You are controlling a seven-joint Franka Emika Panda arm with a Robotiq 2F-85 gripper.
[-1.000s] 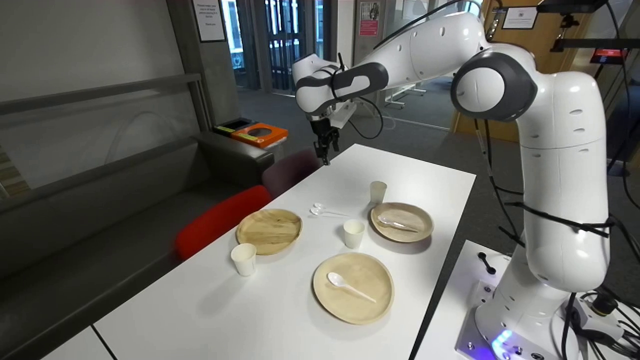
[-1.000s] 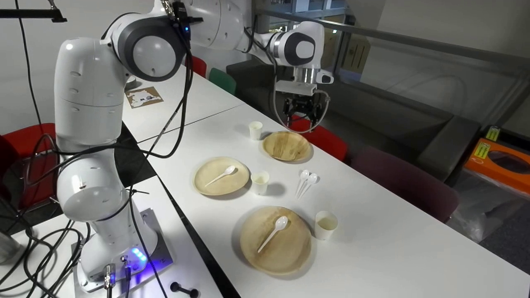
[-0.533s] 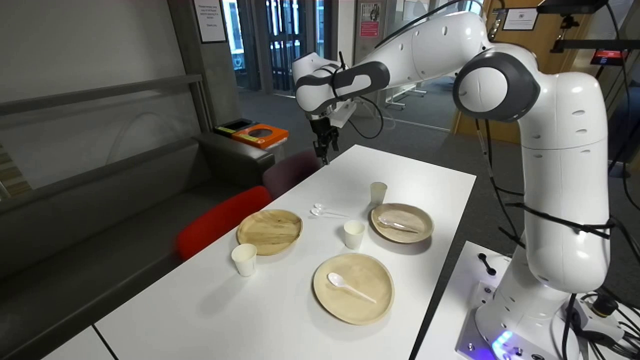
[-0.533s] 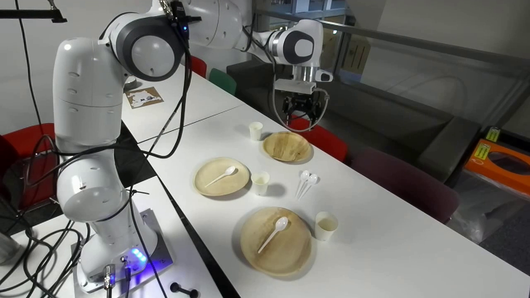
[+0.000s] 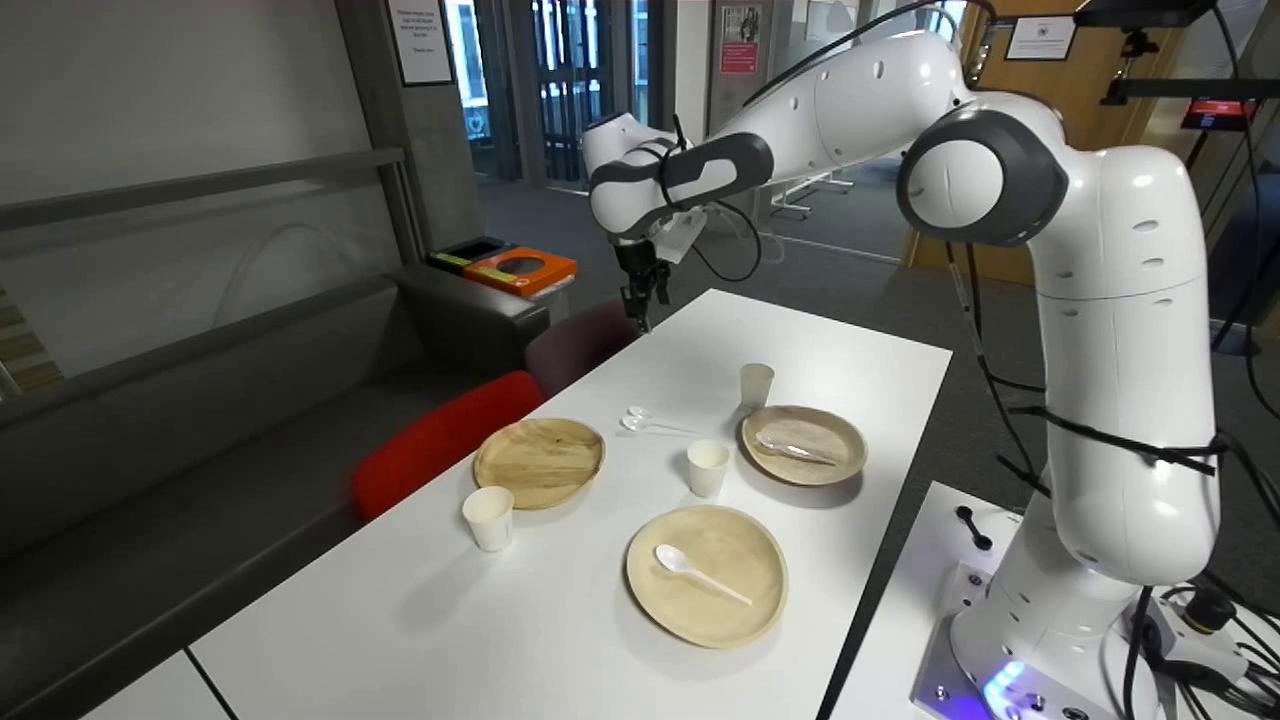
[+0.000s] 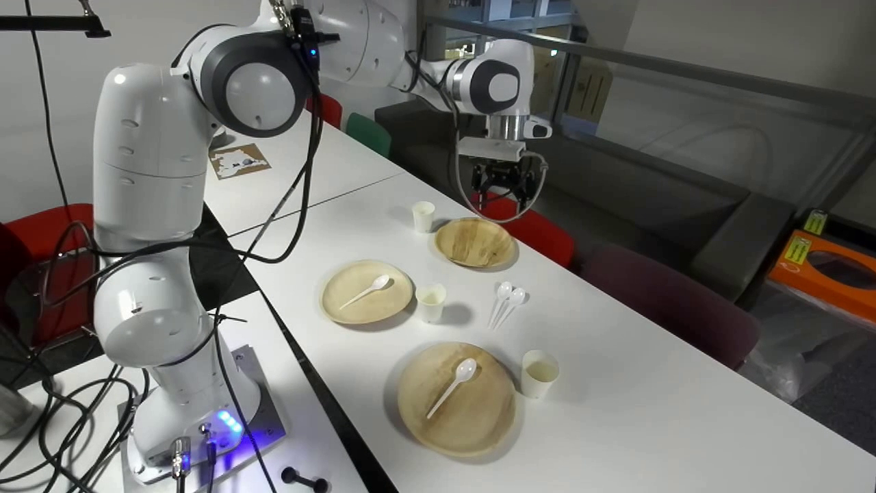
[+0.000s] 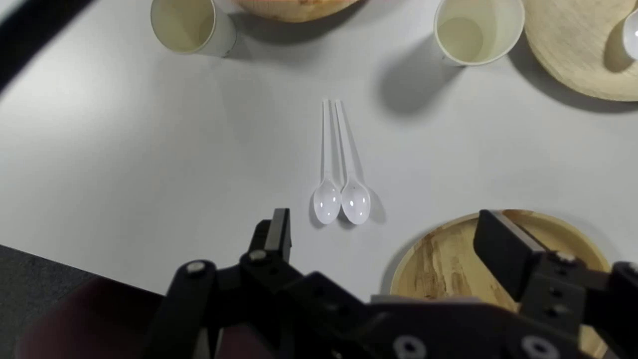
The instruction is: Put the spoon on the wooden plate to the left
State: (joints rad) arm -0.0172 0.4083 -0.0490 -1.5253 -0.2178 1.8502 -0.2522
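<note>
- The gripper (image 7: pixel 384 212) hangs well above the table (image 7: pixel 224 149); its fingers stand wide apart and hold nothing.
- The spoon (image 7: pixel 356 202) lies on the table beside its near-identical twin (image 7: pixel 327 202); I cannot tell which one is meant.
- To take one alone, it seems wise to narrow the fingers, then descend low across a single thin handle.
- The wooden plate (image 7: pixel 438 269) lies near, so the carry looks short.
</note>
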